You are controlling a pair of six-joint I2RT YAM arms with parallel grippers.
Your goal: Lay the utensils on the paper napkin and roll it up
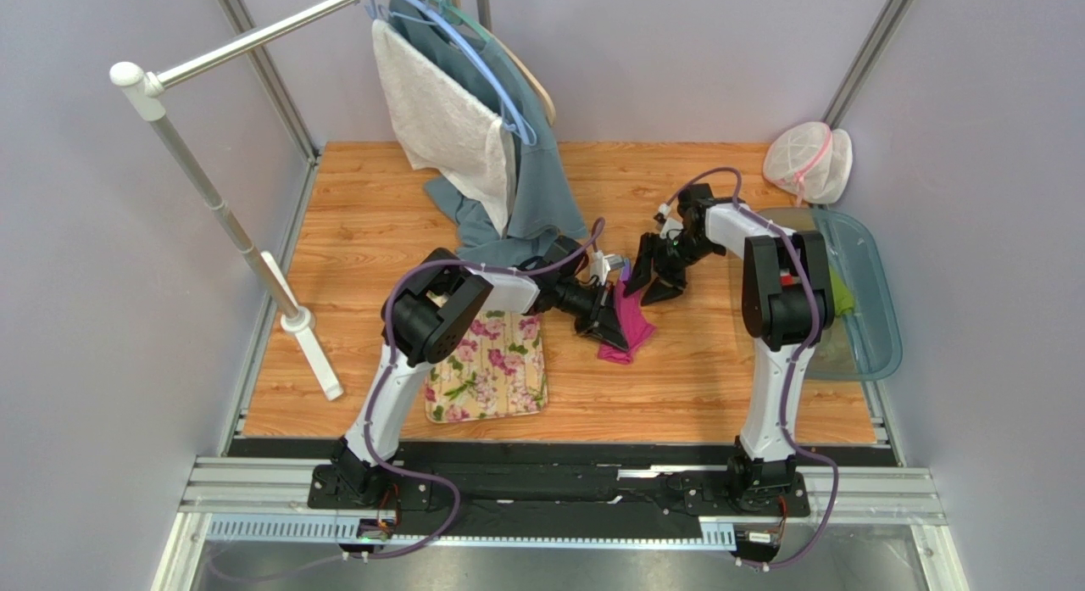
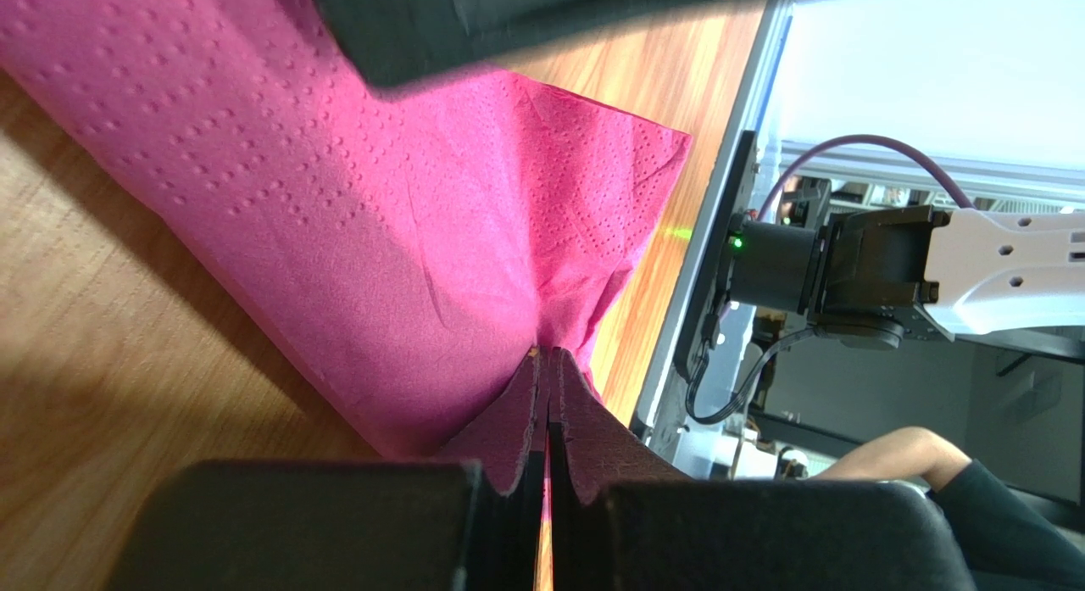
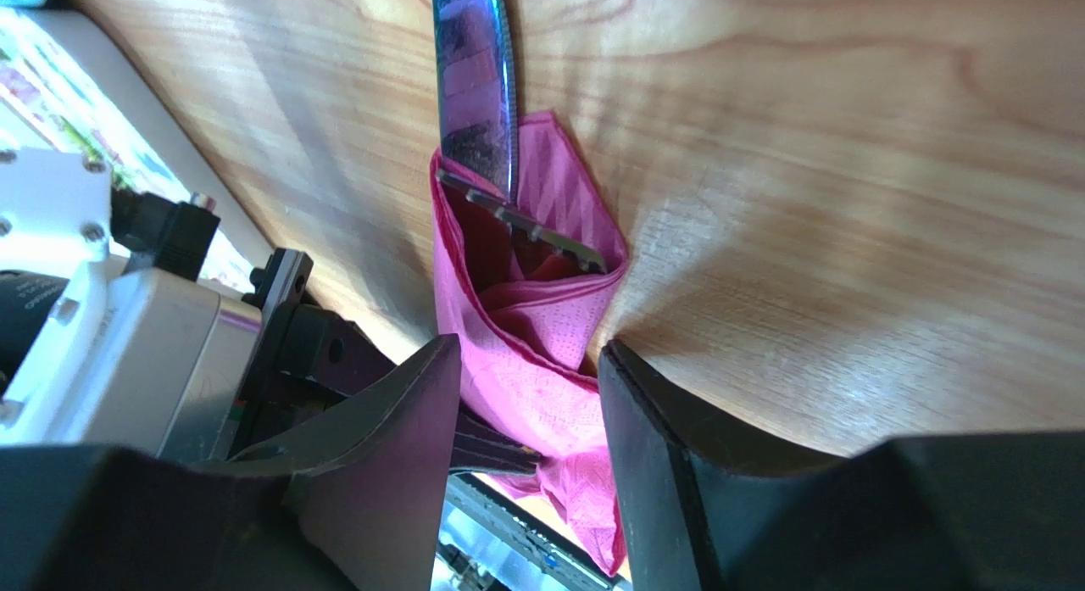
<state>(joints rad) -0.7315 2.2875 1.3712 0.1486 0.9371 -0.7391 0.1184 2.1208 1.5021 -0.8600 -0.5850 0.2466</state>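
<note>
In the middle of the table [image 1: 713, 375], the paper napkin [image 2: 382, 210] is wrapped around the utensils [image 3: 474, 70] — this looks like the rolling step. The left gripper [image 2: 550, 400] is pinched tight on a napkin fold. The right gripper [image 3: 529, 362] holds nothing, with its fingers spread on each side of the bundle. Next it likely needs a fresh hold to turn the roll. I count one napkin and one shiny piece poking out — a toothed edge may be a second.

This looks like a robotics lab test cell. Plain grey panel walls [image 1: 102, 311] on aluminium posts [image 1: 261, 70] box in a wood-look bench [image 1: 713, 375]. The cabled left arm [image 1: 395, 388] and right arm [image 1: 771, 388] are bolted to a metal rail [image 1: 560, 489], and a clothes rack [image 1: 223, 210] stands as a staged prop.
</note>
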